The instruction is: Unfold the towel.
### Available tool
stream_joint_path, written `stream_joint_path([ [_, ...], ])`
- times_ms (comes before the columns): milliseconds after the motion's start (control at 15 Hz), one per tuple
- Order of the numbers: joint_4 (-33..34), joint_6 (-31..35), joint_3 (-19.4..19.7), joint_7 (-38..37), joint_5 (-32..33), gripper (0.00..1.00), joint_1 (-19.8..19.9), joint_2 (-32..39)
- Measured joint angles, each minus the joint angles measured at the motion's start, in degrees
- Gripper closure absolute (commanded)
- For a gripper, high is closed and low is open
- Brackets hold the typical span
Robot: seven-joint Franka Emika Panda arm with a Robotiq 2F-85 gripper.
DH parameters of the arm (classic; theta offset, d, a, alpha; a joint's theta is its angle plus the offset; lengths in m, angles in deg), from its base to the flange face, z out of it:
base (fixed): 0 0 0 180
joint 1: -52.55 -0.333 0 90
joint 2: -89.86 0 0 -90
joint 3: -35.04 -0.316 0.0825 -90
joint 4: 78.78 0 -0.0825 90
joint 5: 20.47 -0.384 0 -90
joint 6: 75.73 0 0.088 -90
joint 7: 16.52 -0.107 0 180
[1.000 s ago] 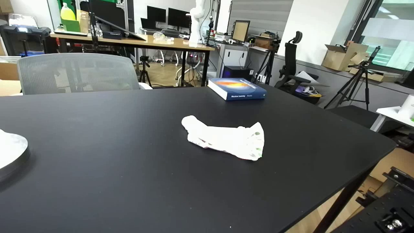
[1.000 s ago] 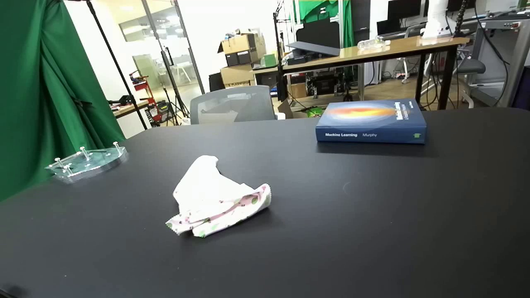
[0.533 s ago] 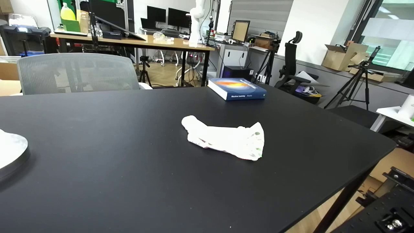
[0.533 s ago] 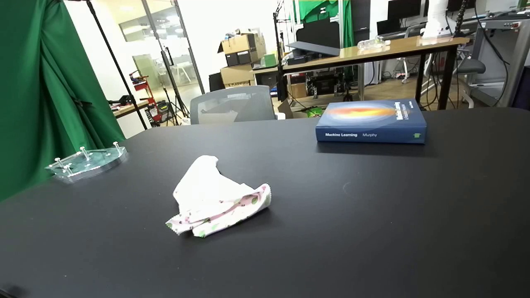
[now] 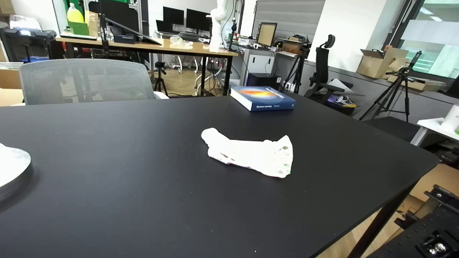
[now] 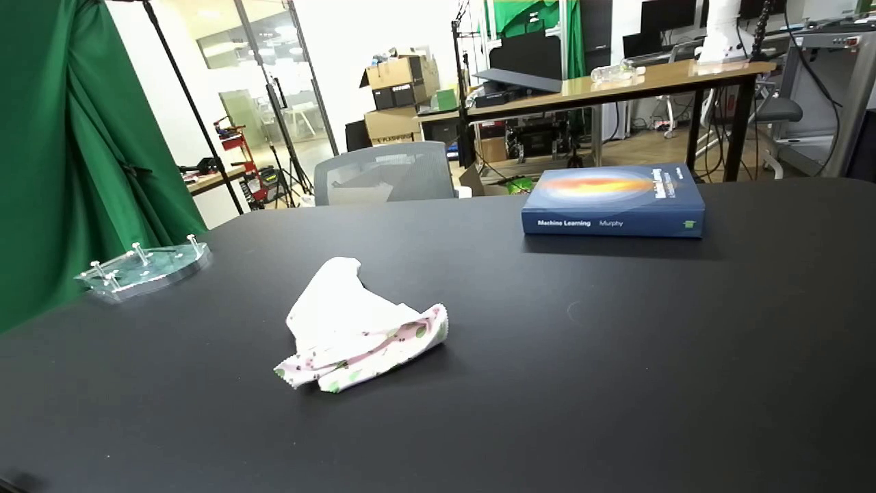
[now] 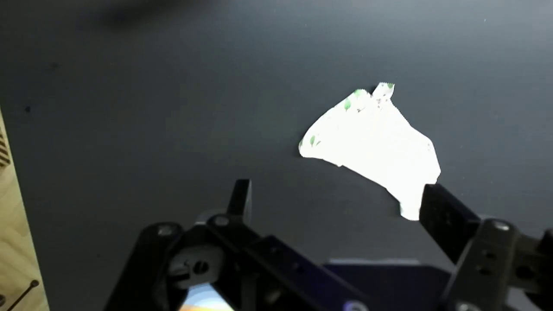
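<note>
The towel (image 5: 256, 154) is a white cloth with green and reddish speckles. It lies crumpled and folded over itself on the black table, and it also shows in an exterior view (image 6: 356, 329), where pink folds and a printed edge show. In the wrist view the towel (image 7: 376, 142) lies ahead of the fingers, its narrow end partly hidden behind the right-hand finger. My gripper (image 7: 338, 188) is open, with its fingers wide apart and nothing between them. It appears to be above the table, apart from the towel. The gripper does not show in either exterior view.
A thick blue book (image 5: 263, 98) lies near the table's far edge, and it also shows in an exterior view (image 6: 612, 202). A clear plate with upright screws (image 6: 147, 270) stands at the table's left edge. A round white-topped object (image 5: 12, 166) is at the left. The black table (image 5: 143, 200) has an edge at the right.
</note>
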Motion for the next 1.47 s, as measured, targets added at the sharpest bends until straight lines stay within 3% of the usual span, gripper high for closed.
stream_joint_path([
  [467,-13.1,24.6,-2.8,-7.4,-0.7,0.00,-0.1,6.1],
  [733,-17.1,34.3,-4.5,-11.6,-3.6,0.00,-0.4,12.9],
  [1067,-18.1,40.2,-5.1,-13.4,-8.0,0.00,-0.7,22.6],
  [1467,-18.1,40.9,-5.1,-13.3,-8.2,0.00,-0.8,24.3],
])
